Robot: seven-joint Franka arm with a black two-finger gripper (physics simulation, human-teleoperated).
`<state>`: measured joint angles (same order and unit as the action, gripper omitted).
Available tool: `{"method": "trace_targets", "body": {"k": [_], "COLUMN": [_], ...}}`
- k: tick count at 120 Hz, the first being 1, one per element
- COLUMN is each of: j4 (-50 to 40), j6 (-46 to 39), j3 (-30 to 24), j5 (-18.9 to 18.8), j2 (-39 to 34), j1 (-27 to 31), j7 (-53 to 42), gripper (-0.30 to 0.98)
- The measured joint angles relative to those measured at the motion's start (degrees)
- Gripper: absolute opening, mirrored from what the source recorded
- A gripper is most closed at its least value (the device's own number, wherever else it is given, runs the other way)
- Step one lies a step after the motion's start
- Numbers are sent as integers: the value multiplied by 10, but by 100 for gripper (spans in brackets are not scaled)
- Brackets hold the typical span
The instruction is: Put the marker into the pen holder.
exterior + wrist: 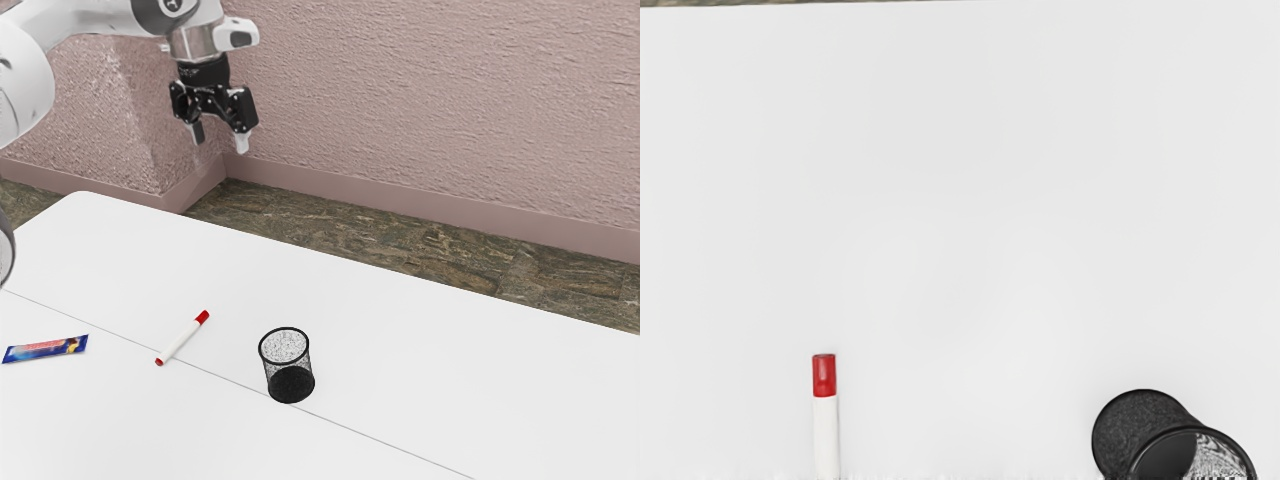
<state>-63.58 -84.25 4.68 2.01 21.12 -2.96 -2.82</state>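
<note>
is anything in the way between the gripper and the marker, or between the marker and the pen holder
Nothing visible stands in either path. The open gripper is up above the table, the marker lies uncovered, and only bare tabletop separates it from the pen holder. The snack packet is on the marker's other side.

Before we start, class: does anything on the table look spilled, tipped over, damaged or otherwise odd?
No, nothing stands out. The pen holder stands upright, the marker and packet lie on the table, and I see no spill or damage.
</note>
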Motion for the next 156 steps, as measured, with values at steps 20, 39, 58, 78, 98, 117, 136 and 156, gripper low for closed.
{"method": "trace_targets", "body": {"k": [20,39,58,78,98,117,136,156], "j4": [3,3,1,-9,-131,-260,-293,-411], "j6": [14,3,-67,-134,-185,-255,-285,-354], "j3": [1,6,40,42,47,28,27,28], "j5": [3,2,2,3,1,-1,-2,-13], "j2": [3,27,112,174,136,89,104,62], "j1": [0,-1,10,27,51,51,51,51], "j7": [-14,-25,-33,-40,-47,-51,-60,-75], "gripper": [68,68,68,68,68,68,68,68]}}
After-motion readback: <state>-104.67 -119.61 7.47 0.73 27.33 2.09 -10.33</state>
